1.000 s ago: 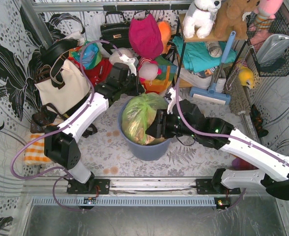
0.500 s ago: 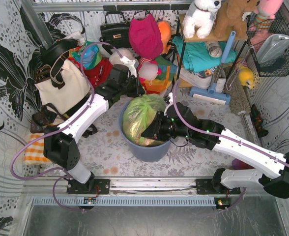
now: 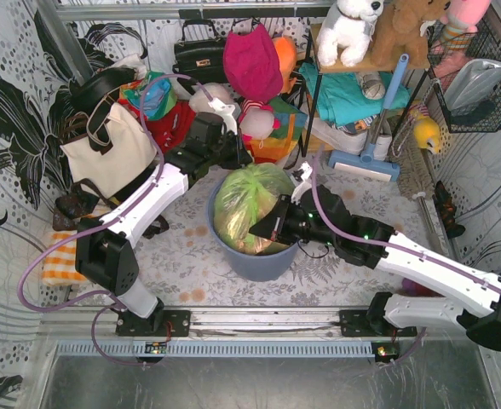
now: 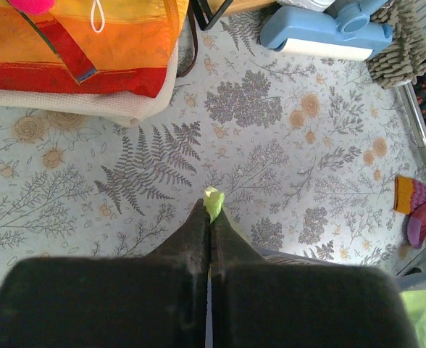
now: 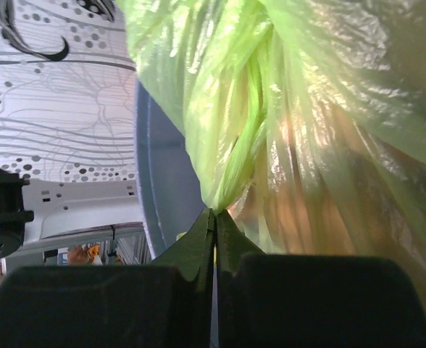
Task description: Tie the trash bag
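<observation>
Left end effector (image 4: 211, 217) is pinching a green sliver of the trash bag (image 3: 244, 200), sitting in the blue bin (image 3: 259, 260) mid-counter; right end effector (image 5: 214, 217) is clamping bunched film at its near right.

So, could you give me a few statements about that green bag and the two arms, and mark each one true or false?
1. The trash bag sits inside the blue bin. True.
2. The right gripper hangs open above it. False: it is shut on a gathered fold of the bag.
3. The left gripper pinches a bit of green film. True.
4. The bag is black and opaque. False: it is translucent light green, with tan showing through.
</observation>
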Motion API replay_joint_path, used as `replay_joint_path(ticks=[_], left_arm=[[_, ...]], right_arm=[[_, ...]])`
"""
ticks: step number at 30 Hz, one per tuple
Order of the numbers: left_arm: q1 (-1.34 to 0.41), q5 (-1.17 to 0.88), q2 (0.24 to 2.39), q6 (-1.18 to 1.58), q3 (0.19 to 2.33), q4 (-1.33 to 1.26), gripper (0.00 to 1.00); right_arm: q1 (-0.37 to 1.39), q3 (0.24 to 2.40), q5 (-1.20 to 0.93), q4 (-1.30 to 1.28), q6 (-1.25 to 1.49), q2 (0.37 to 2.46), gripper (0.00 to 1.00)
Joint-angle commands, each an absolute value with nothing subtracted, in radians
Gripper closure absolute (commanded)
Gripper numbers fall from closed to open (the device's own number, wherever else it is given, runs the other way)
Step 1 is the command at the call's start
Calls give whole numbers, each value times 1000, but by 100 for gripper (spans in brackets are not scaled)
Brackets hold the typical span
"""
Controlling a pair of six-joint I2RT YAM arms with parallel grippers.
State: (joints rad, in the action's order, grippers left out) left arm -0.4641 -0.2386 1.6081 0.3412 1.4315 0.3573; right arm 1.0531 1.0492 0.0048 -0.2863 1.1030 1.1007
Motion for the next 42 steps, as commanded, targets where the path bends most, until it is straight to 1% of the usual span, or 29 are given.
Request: replay_joint_path(ticks=[1,4,8,11,15,22,23,24,25,26,27,28,29,30,34,36,38,39,40,42], left_arm=[[-466,-241,1585,333,1414,341,100],[-467,-236,1583,334,1412,341,100],[-466,-236,1582,336,1406,336,100],[-467,-236,1580,339,1402,333,100],[-466,-235,1579,344,1402,331,100],[-467,-237,1577,344,1409,334,100],[-467,-236,1578,345,1409,334,100],[-466,-237,1579,345,1410,334,100],[-467,-237,1579,345,1409,334,100],[-466,-237,1581,345,1411,335,100],[-467,-239,1581,346,1411,335,100],[-467,-239,1581,347,1412,334,100],[-466,-238,1581,347,1414,334,100],[-468,-240,1581,346,1414,336,100],[-466,-239,1579,346,1419,340,100],[-467,-238,1582,345,1422,342,100],[-467,-240,1584,344,1426,345,100],[-467,-242,1587,344,1429,346,100],[-466,-243,1588,343,1431,348,100],[-466,-243,1588,344,1432,348,100]], right_arm=[[1051,942,6,-15,1010,1019,100],[1051,862,-44,196,974,993,100],[1051,853,-136,349,914,1019,100],[1052,828,-220,508,921,1055,100],[1051,848,-319,603,935,1125,100],[1051,858,-350,680,955,1180,100],[1052,858,-353,692,959,1183,96],[1051,856,-353,706,961,1187,90],[1051,855,-347,715,963,1190,87],[1051,857,-334,712,968,1192,87],[1051,856,-324,712,971,1193,87],[1051,855,-309,710,970,1193,91],[1051,856,-285,699,972,1189,98],[1051,852,-259,688,973,1181,100],[1051,842,-207,659,932,1132,100],[1051,864,-218,620,881,1108,100],[1052,930,-199,482,805,1086,99],[1053,959,-191,420,758,1074,92],[1052,999,-190,348,694,1056,82],[1052,1073,-183,196,491,1025,64]])
